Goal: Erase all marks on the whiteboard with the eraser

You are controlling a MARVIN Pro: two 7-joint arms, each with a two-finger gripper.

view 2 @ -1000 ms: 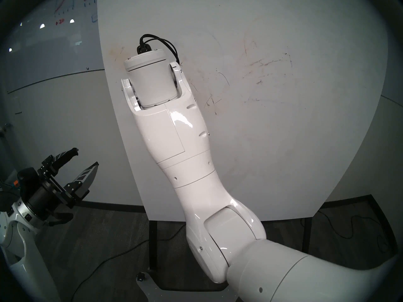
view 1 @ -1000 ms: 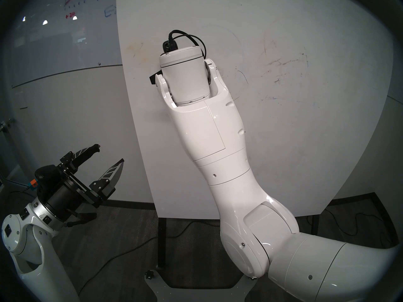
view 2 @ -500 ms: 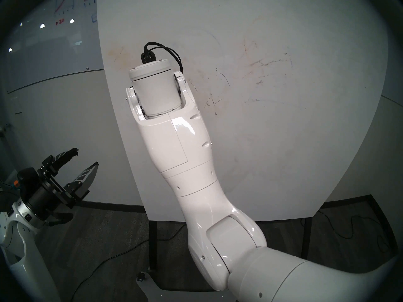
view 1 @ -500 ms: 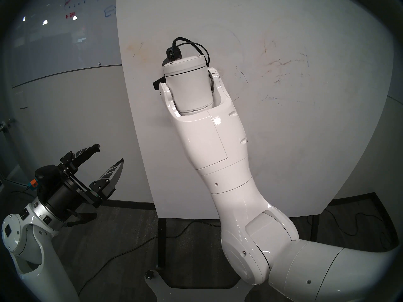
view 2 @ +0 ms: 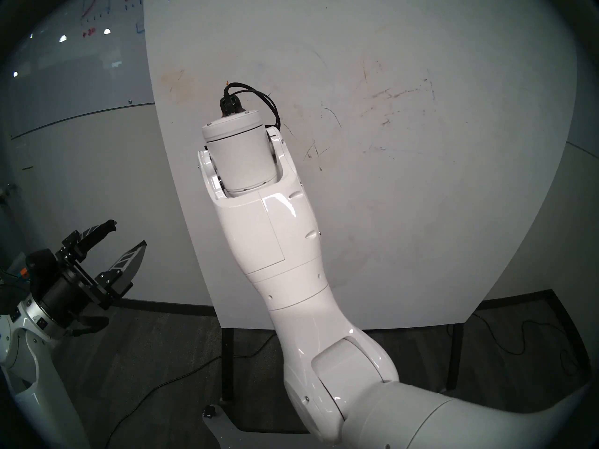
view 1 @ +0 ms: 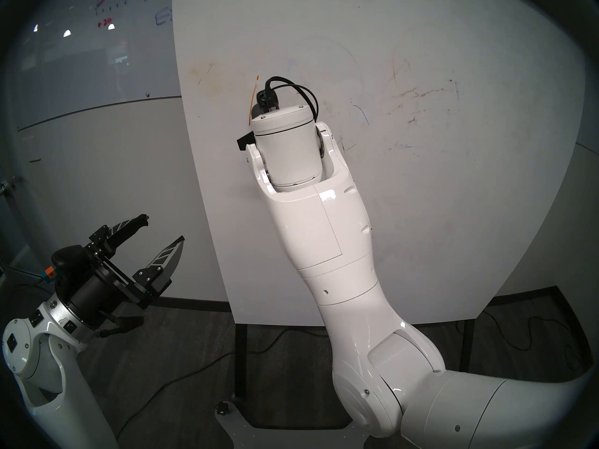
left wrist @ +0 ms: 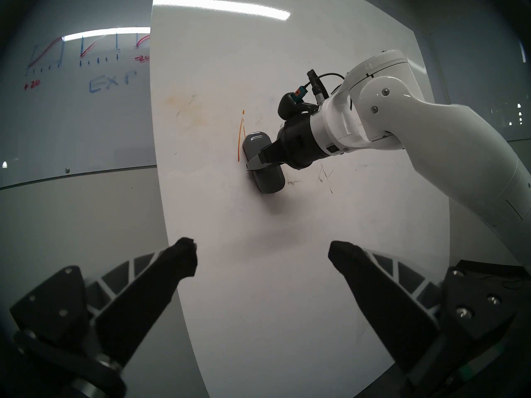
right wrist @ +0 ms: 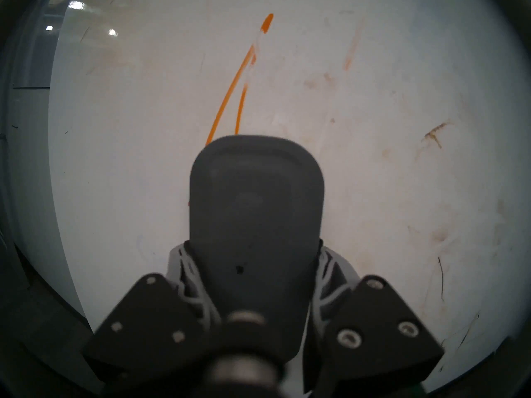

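My right gripper [right wrist: 253, 276] squeezes the dark grey rounded block eraser [right wrist: 255, 205] flat on the big white whiteboard [right wrist: 373, 187], so it can rub. Thin orange marks [right wrist: 230, 101] sit just above it. My left gripper [left wrist: 262, 252] waits wide open, empty.

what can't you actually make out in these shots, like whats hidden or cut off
- Head views: the eraser and right gripper are hidden behind the right arm's wrist.
- Right wrist view: the orange strokes run under the eraser; their lower ends are covered.
- Whether the eraser's face lies flat on the whiteboard: no view shows the contact.
- Faint scratches: too thin and smeared to read.
- Left wrist view: the whiteboard's bottom edge is cut off.
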